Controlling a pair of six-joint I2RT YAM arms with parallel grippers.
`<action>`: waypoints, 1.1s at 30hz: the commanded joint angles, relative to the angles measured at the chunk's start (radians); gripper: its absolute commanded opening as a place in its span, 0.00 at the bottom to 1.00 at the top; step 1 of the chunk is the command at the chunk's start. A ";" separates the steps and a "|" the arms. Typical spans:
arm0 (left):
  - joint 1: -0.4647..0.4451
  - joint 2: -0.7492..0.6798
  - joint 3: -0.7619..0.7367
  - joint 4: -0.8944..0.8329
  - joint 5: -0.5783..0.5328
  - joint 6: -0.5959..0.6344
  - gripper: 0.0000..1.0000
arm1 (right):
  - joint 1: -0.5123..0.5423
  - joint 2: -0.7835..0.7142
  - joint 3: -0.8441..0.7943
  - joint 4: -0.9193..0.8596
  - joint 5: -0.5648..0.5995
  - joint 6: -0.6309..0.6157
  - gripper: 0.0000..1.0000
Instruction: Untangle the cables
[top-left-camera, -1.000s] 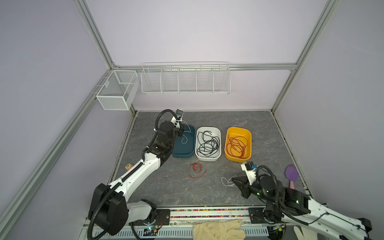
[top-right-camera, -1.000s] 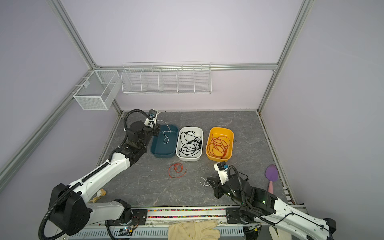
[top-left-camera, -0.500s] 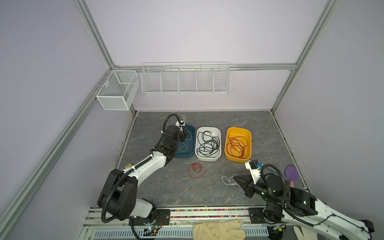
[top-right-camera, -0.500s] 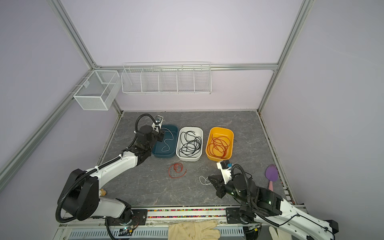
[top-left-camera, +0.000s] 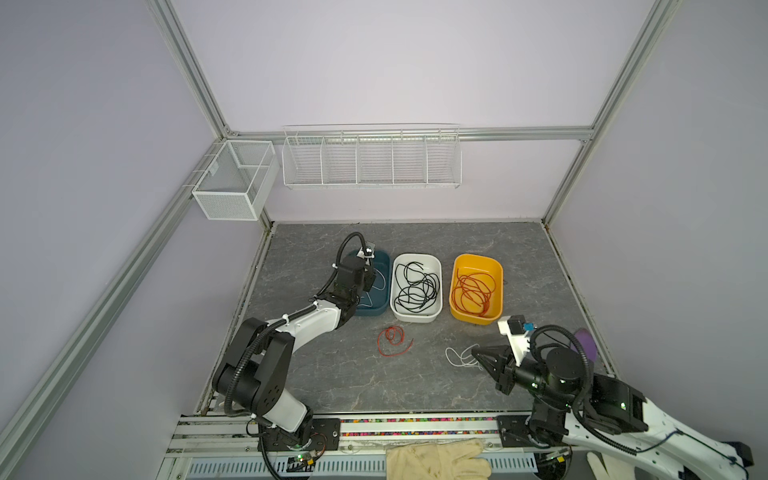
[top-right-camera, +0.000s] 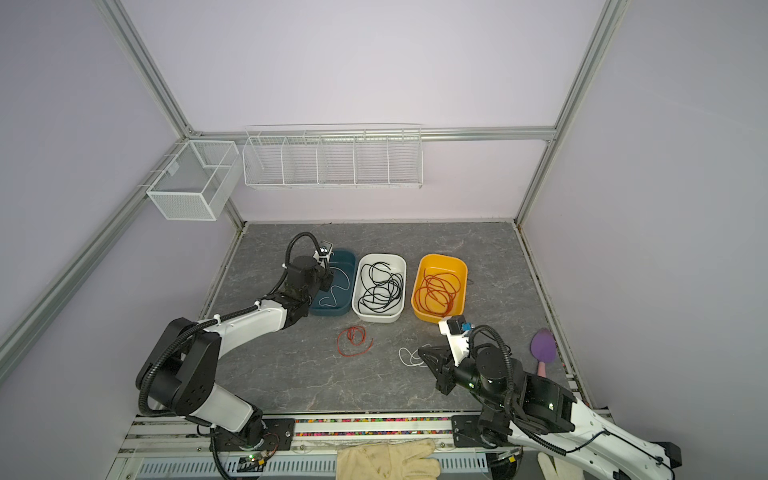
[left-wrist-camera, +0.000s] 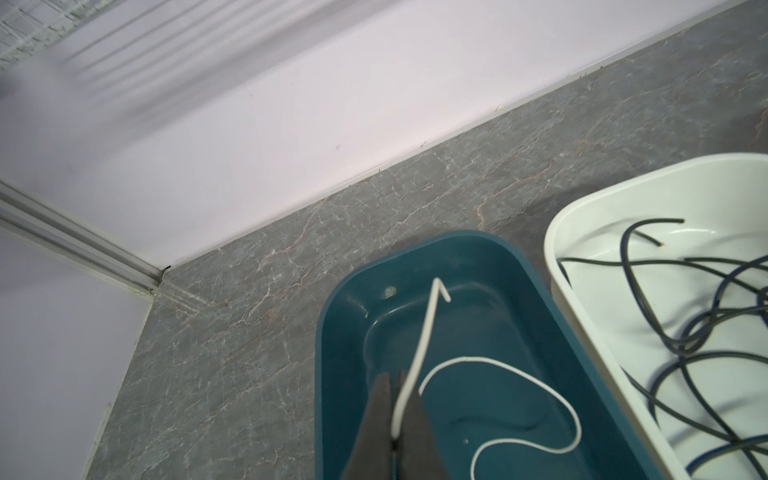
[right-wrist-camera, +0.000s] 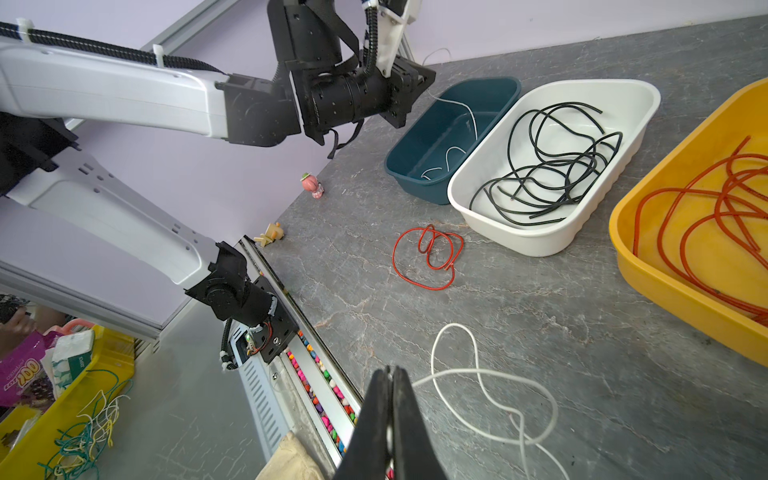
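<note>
White cable (left-wrist-camera: 425, 332) pinched in closed left gripper (left-wrist-camera: 395, 415), trailing into teal bin (left-wrist-camera: 340, 324). Black cables (top-left-camera: 415, 286) lie in white bin (top-left-camera: 415, 320), red cables (top-left-camera: 473, 293) in yellow bin (top-left-camera: 476, 259); these look sorted. On table (top-left-camera: 332, 374): loose red cable (top-left-camera: 392, 335), coiled on itself; loose white cable (right-wrist-camera: 482, 376), looped, reaching closed right gripper (right-wrist-camera: 390, 376), grip unclear. Judged well along; two strands remain.
</note>
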 joint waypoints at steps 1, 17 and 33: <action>0.004 0.021 0.005 -0.012 -0.014 -0.009 0.00 | 0.005 -0.003 0.029 -0.010 -0.009 -0.019 0.07; 0.004 -0.050 0.072 -0.127 0.043 -0.095 0.31 | 0.005 0.049 0.071 -0.009 -0.002 -0.024 0.07; 0.006 -0.420 0.117 -0.405 -0.052 -0.421 0.99 | 0.003 0.420 0.316 -0.011 0.047 -0.084 0.07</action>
